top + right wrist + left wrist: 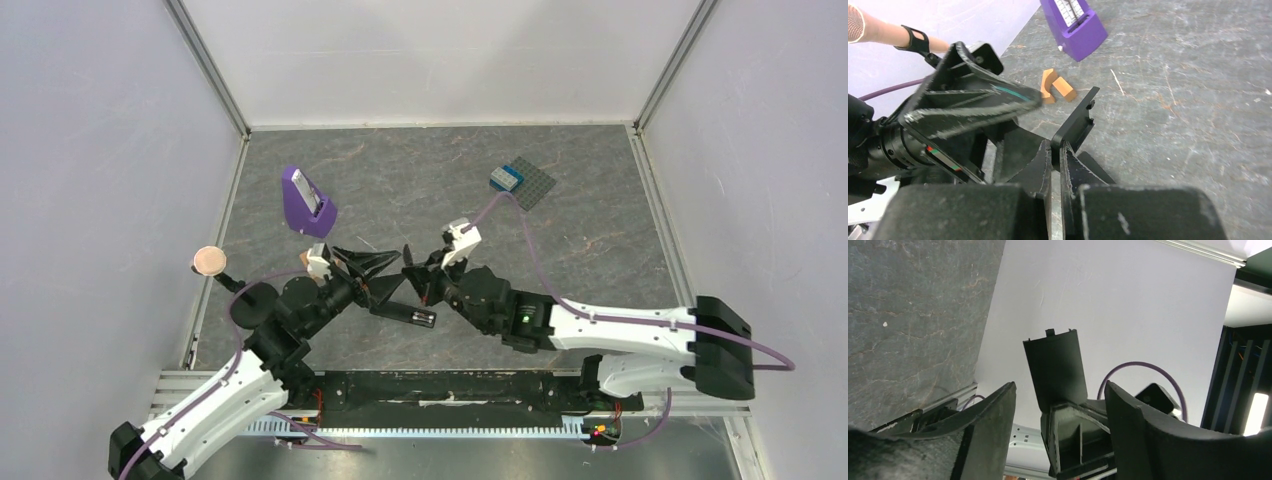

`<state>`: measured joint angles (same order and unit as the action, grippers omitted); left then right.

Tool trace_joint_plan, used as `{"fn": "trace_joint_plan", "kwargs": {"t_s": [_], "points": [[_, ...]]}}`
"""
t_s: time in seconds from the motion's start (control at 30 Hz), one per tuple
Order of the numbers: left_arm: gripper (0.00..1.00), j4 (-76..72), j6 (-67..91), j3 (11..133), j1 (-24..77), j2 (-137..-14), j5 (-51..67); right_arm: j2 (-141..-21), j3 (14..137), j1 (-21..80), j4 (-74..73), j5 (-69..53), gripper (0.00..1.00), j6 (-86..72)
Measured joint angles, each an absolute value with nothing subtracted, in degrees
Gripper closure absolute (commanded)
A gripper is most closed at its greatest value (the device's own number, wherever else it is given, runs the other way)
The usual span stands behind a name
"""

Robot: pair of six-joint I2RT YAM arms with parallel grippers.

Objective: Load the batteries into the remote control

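Observation:
My right gripper (412, 275) is shut on a thin flat black plastic plate (1075, 120) with notched tabs, and holds it edge-up above the table. In the left wrist view the plate (1054, 365) stands between my left gripper's open jaws (1060, 402), touching neither finger. My left gripper (385, 275) is open and faces the right one. The remote control (405, 313), a slim black bar, lies on the table just below both grippers. I cannot make out the batteries in any view.
A purple wedge-shaped device (305, 200) stands at the back left, and it also shows in the right wrist view (1078, 22). Two orange-brown wooden pieces (1057, 87) lie in front of it. A grey studded baseplate (535, 185) with a blue brick (506, 178) lies far right. A pink microphone on a stand (209, 260) is at the left edge.

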<state>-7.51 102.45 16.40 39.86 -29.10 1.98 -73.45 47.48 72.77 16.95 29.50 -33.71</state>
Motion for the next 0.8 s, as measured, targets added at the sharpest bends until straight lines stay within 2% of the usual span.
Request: {"fn": "trace_joint_plan", "kwargs": {"t_s": [0.2, 0.37, 0.57, 0.8], "points": [[0.27, -1.26, 100.97, 13.69, 39.86, -22.85, 0.38, -61.43, 38.81, 70.52, 11.09, 28.08, 1.00, -38.39], [0.30, 9.89, 95.57, 12.10, 39.86, -17.52, -3.29, -57.17, 35.27, 68.25, 4.34, 20.14, 1.00, -38.76], [0.31, 17.43, 85.12, 12.12, 39.83, -20.80, -5.50, -62.96, 35.05, 66.76, 0.45, 3.25, 1.00, -36.86], [0.33, 17.87, 73.84, 16.05, 39.83, -36.62, -3.73, -73.03, 34.46, 63.59, -0.21, -11.35, 1.00, -36.42]]}}
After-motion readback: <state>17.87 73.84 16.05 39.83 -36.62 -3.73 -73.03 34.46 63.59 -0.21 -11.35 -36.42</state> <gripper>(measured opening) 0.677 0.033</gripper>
